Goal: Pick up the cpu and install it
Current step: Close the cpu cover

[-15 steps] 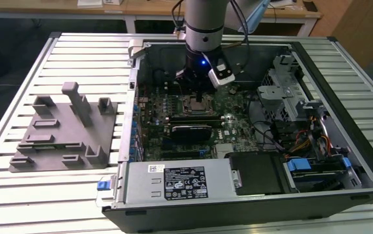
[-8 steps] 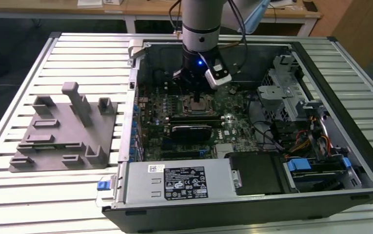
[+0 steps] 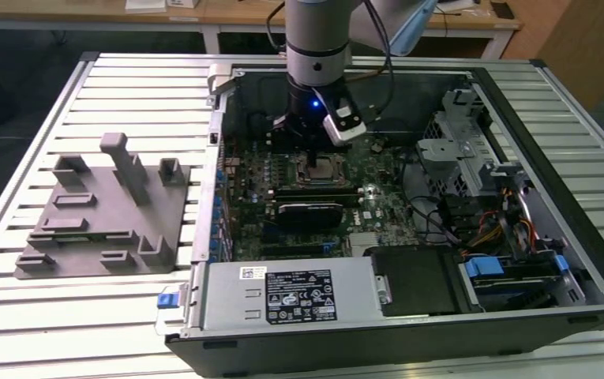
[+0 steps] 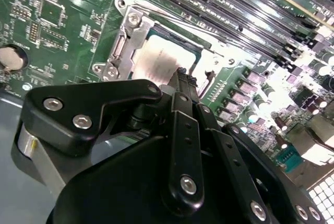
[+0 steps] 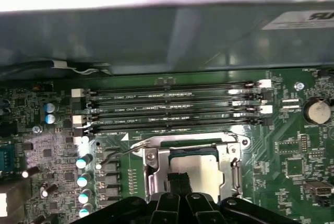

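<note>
Silver-topped and flat, the cpu (image 5: 206, 167) lay seated inside the metal socket frame (image 5: 151, 174) on the green motherboard (image 5: 292, 148), just beside the memory slots (image 5: 172, 112), within the open computer case (image 3: 407, 351) on the slatted bench (image 3: 122, 87). The gripper (image 5: 179, 180) hung directly over the chip, its black fingers drawn narrow with tips together at the chip's top, gripping nothing. Toward the exterior view's left, a grey plastic block (image 3: 102, 213) sat on the bench, apart from the case.

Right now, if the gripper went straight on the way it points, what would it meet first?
The cpu, lying silver side up in its socket, sits right under the gripper. I cannot tell whether the two touch.
</note>
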You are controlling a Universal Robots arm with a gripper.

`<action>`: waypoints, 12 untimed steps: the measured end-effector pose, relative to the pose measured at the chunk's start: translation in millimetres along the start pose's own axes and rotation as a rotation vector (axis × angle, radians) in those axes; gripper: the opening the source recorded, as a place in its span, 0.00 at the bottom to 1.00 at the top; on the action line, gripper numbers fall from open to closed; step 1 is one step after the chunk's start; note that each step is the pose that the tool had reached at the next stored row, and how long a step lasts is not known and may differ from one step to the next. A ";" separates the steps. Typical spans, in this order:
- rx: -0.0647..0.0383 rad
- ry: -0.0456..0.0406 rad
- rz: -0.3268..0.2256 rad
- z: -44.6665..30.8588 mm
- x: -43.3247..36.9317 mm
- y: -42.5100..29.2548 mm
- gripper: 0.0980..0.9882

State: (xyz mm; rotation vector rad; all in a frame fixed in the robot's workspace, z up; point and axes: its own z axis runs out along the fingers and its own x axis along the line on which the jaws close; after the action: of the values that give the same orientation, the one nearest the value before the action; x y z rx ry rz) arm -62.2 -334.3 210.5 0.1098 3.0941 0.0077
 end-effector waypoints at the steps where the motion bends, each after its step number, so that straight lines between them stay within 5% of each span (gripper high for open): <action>1: 0.000 0.0000 0.000 0.3 1.0 -0.1 0.01; 12: 0.000 -0.0001 0.000 7.3 12.0 -1.1 0.01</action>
State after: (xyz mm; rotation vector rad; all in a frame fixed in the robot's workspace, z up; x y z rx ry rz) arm -74.0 -334.6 202.6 0.1098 3.0940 0.0079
